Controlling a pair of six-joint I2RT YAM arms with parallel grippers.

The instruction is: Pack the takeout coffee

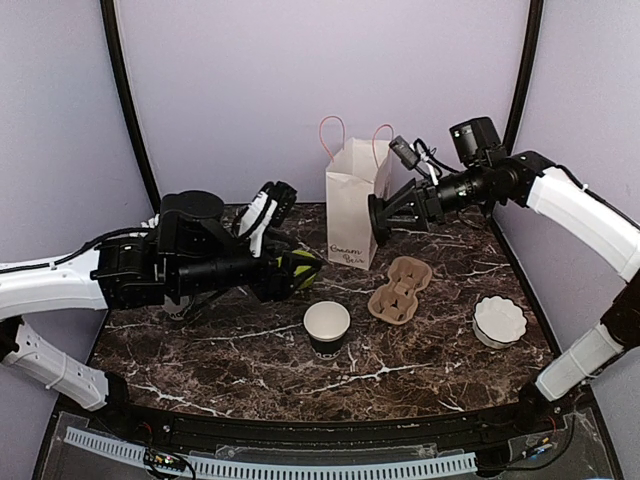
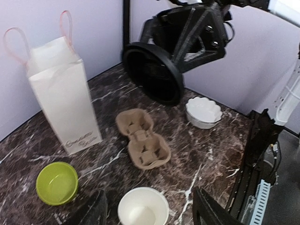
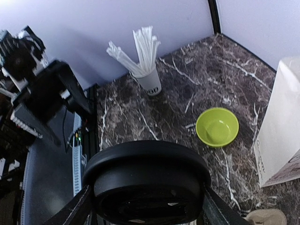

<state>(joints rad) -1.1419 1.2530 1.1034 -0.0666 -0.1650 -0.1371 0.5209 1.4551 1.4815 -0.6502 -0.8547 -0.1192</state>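
dark marble tabletop (image 1: 200, 370), lilac walls (image 1: 300, 80)

1. The top external camera stood above and behind the arm bases, looking down over the whole marble table (image 1: 200, 360) toward the back wall.
2. The left wrist camera looked rightward across the table from well above it.
3. The right wrist camera looked leftward and down, with the black lid (image 3: 147, 164) close before it.
4. Both wrist views shared the green bowl (image 3: 217, 126) and the paper bag (image 3: 281, 126).
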